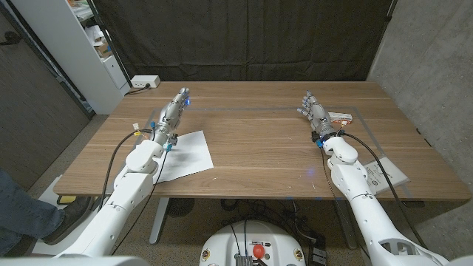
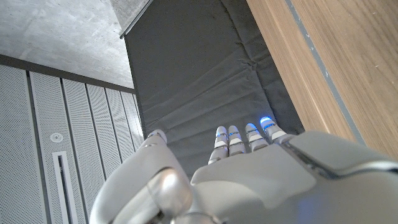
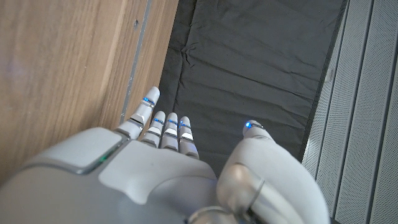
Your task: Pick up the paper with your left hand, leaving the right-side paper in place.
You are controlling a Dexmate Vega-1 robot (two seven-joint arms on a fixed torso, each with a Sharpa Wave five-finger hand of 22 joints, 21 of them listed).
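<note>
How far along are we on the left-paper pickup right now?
Nothing looks done yet. The left paper lies on the table, partly under the left forearm. The left hand is held out past it, fingers extended, holding nothing. The right hand is likewise empty, and the right-side paper sits undisturbed near the table edge. The whole grasp and lift remain.

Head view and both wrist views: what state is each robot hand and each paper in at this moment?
Left robot hand: open, fingers extended, holding nothing, beyond the left paper.
Right robot hand: open, fingers extended, holding nothing.
Left paper: lying on the table, not picked up, partly under the left arm.
Right-side paper: lying by the table's right front edge, untouched.
</note>
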